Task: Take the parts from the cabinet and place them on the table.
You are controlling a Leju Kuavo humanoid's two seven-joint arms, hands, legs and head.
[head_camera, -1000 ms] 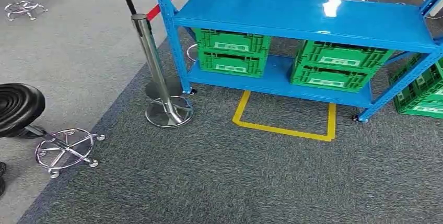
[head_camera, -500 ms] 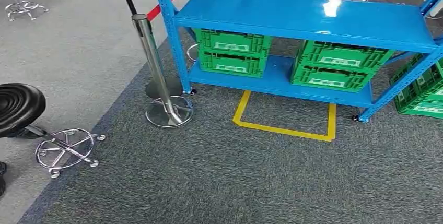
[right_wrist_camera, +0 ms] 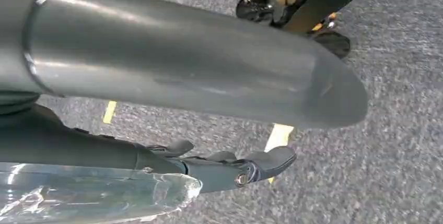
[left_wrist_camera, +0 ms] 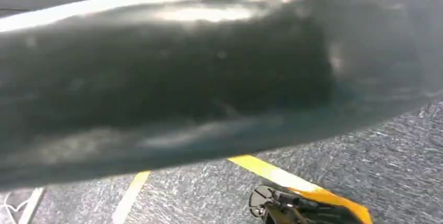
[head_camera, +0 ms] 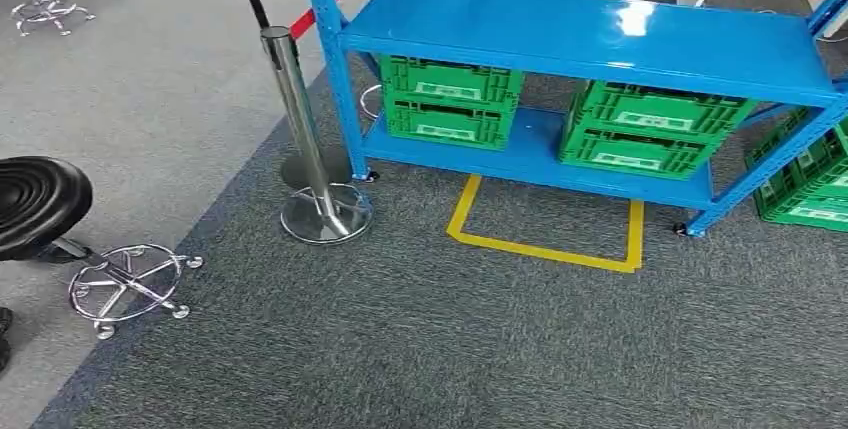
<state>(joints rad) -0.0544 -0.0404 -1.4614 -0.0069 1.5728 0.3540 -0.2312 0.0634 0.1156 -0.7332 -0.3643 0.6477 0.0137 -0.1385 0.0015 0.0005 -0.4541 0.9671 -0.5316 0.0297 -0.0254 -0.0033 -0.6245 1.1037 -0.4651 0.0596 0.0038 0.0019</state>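
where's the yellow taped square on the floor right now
In the head view the yellow taped outline lies on the grey carpet just in front of the blue shelving rack, below the gap between its two green crate stacks, right of the chrome stanchion base.

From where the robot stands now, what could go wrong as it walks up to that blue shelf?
It may clip the chrome barrier post whose round base sits beside the blue metal shelf rack. The black stool's wheeled chrome base could snag a foot. The green plastic crates sit low, so reaching them may mean an unsteady bend.

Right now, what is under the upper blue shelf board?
Two stacks of green crates stand on the lower board beneath the upper board. Their contents are hidden.
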